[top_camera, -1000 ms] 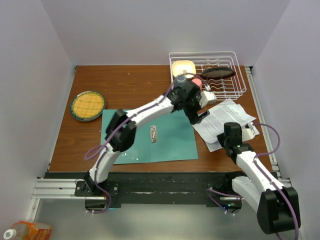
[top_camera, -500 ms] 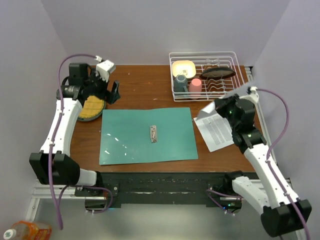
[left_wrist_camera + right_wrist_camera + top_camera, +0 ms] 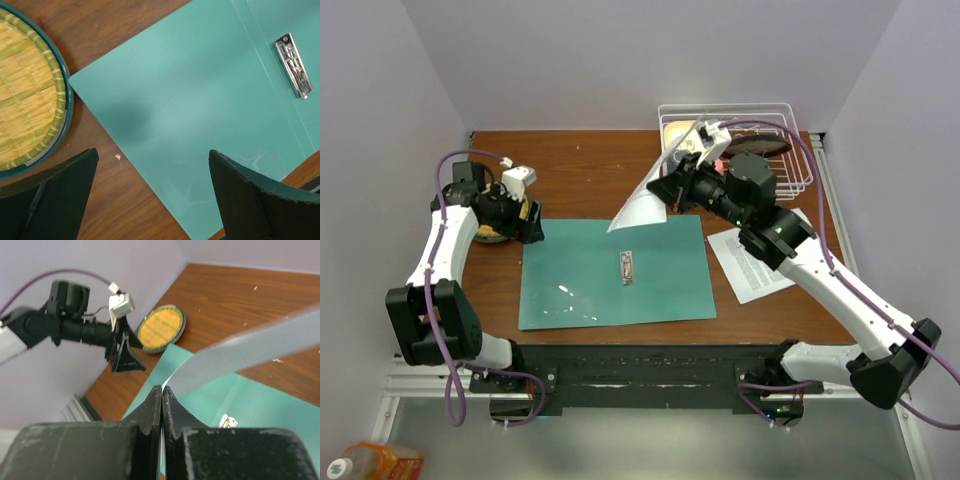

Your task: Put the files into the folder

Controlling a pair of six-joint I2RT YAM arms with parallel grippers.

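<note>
The teal folder [image 3: 610, 280] lies open and flat on the table, with a metal clip [image 3: 627, 268] at its centre crease. My right gripper [image 3: 667, 191] is shut on a white file sheet [image 3: 642, 203], held curled in the air above the folder's far edge. The wrist view shows the jaws [image 3: 161, 387] pinching the sheet's edge [image 3: 250, 347] above the folder [image 3: 200, 390]. More printed files [image 3: 760, 262] lie on the table right of the folder. My left gripper [image 3: 532, 228] is open and empty, low over the folder's far-left corner [image 3: 200, 100].
A round bamboo plate [image 3: 25, 100] with a teal rim sits just left of the folder, under the left arm. A white wire dish rack [image 3: 790, 150] holding cups and dishes stands at the back right. Walls close in on three sides.
My right gripper has lifted a sheet off the pile and carried it left over the folder. My left gripper has moved left from near the dish rack to the folder's far-left corner.
</note>
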